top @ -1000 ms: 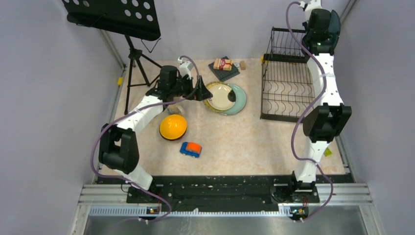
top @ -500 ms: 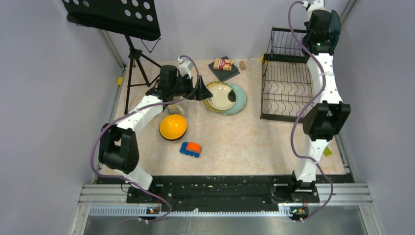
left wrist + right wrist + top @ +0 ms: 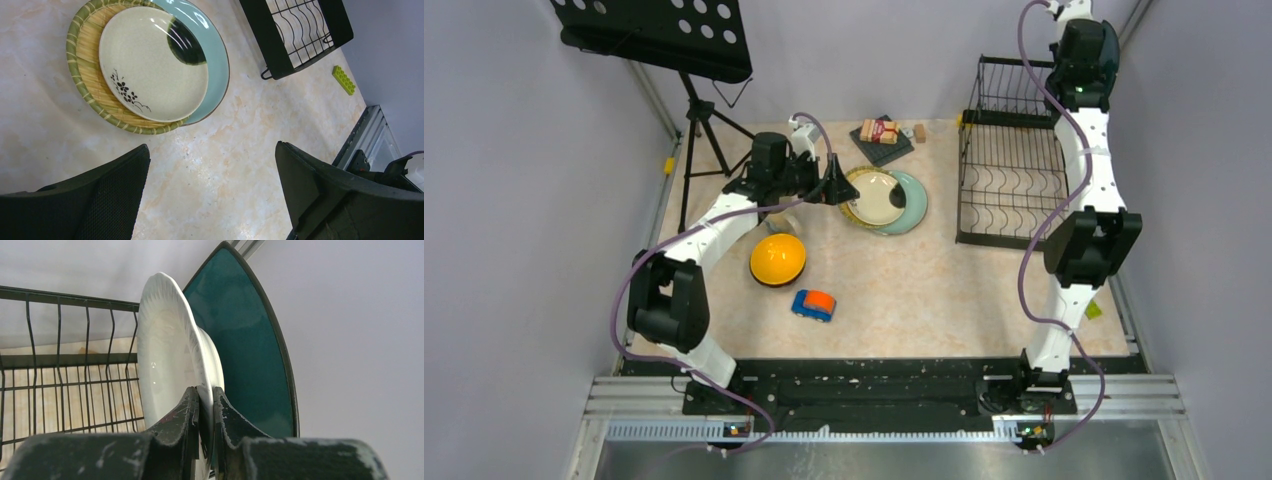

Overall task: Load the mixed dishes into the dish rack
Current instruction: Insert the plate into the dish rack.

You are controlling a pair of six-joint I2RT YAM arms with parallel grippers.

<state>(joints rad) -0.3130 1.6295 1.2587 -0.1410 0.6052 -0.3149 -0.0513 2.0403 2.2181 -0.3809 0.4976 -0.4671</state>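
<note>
Cream plate (image 3: pixel 170 355) pinched by rim in closed right end effector (image 3: pixel 206 391), above rack (image 3: pixel 65 365) far end; teal plate (image 3: pixel 245 350) close behind. Risk: thin rim grip slips, plates clash, chip. Left end effector (image 3: pixel 211 146) open beside stack (image 3: pixel 150 65) on surface.

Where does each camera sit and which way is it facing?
Top external: above, behind the bases, looking down at the table; left arm, right arm show.
Left wrist: down onto the plate stack; open left pincer shows.
Right wrist: raised, toward the wall; right pincer shut on a white plate.
Shared: all show the dish rack.
</note>
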